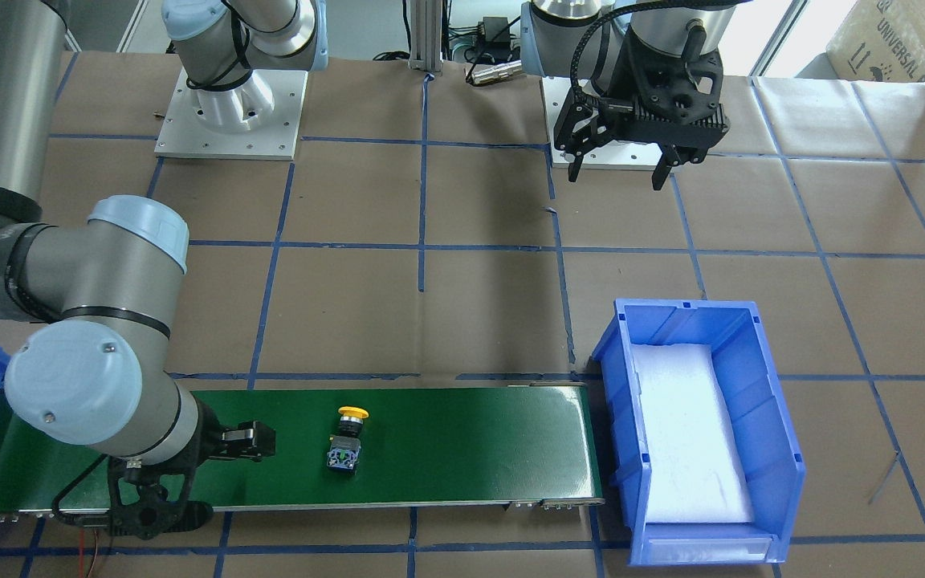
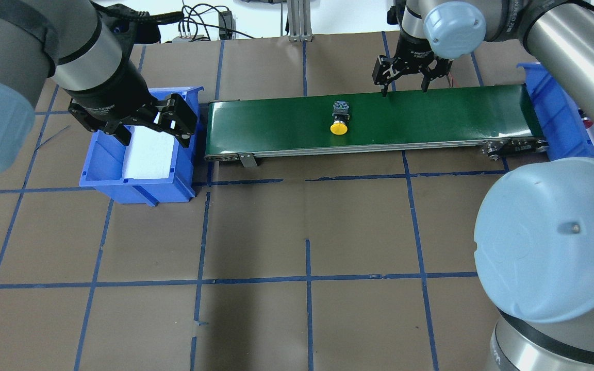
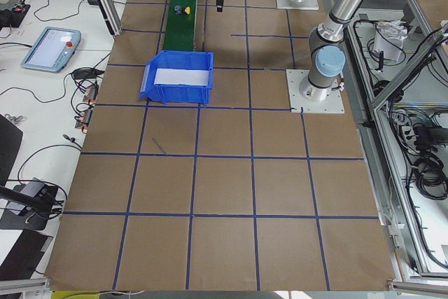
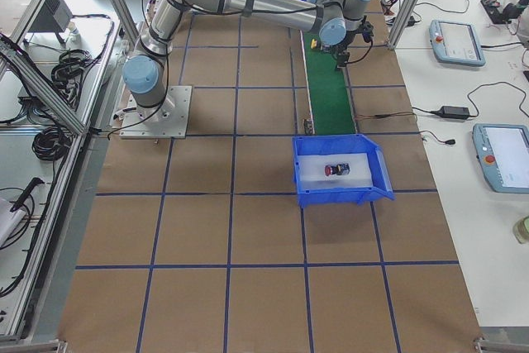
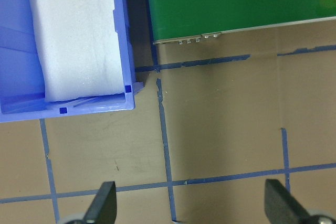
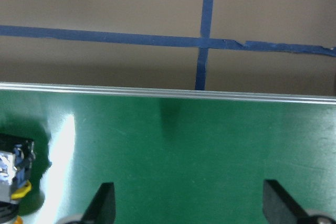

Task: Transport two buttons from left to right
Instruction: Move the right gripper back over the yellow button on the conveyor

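The yellow-capped button [image 2: 339, 119] lies on its side on the middle of the green conveyor belt [image 2: 431, 113]; it also shows in the front view [image 1: 348, 437] and at the left edge of the right wrist view [image 6: 13, 174]. The red-capped button [image 4: 337, 169] lies on white foam in the blue bin [image 4: 339, 192] at the robot's right. My right gripper [image 2: 404, 88] is open and empty over the belt's far edge, to the right of the yellow button. My left gripper [image 2: 153, 133] is open and empty, held high above the bare table beside the left blue bin [image 2: 137, 180].
The left bin [image 1: 776, 449] holds only white foam and stands against the belt's left end. The right bin [image 2: 560, 129] stands at the belt's other end. Brown paper with blue tape lines covers the table. Both arm bases [image 1: 230, 112] stand on the robot's side.
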### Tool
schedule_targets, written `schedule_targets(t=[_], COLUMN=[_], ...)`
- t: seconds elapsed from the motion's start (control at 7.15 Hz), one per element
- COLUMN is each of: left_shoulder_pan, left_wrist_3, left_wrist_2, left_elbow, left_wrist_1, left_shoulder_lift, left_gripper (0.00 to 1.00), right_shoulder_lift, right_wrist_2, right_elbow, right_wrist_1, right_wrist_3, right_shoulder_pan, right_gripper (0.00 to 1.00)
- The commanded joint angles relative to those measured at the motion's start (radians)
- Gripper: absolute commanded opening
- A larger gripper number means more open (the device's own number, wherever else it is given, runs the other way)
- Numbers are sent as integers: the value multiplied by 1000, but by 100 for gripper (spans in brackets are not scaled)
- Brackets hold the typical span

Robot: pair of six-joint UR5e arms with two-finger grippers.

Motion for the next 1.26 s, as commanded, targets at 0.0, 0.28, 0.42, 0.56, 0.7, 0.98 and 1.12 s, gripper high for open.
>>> schedule_targets(t=[0.0, 0.28, 0.42, 0.56, 0.7, 0.98, 1.12], left_shoulder_pan=[1, 1, 1, 1, 1, 1, 1], left_wrist_3=[0, 0, 2, 2, 2, 2, 2], left_wrist_2=[0, 0, 0, 0, 2, 2, 2], left_elbow=[0, -2, -2, -2, -2, -2, -2], left_wrist_1=[0, 0, 0, 0, 0, -2, -2], left_shoulder_lift=[1, 1, 1, 1, 1, 1, 1], left_gripper=[100, 100, 100, 100, 100, 100, 100], right_shoulder_lift=[20, 23, 20, 22, 22, 26, 28], right_wrist_2=[5, 5, 5, 5, 5, 5, 3], right_elbow=[13, 10, 7, 6, 9, 10, 10], right_wrist_1=[-52, -61, -66, -67, -66, -66, -66], right_wrist_3=[51, 106, 113, 133, 137, 137, 136], right_shoulder_pan=[27, 43, 54, 57, 59, 57, 56], right_gripper=[100, 100, 100, 100, 100, 100, 100])
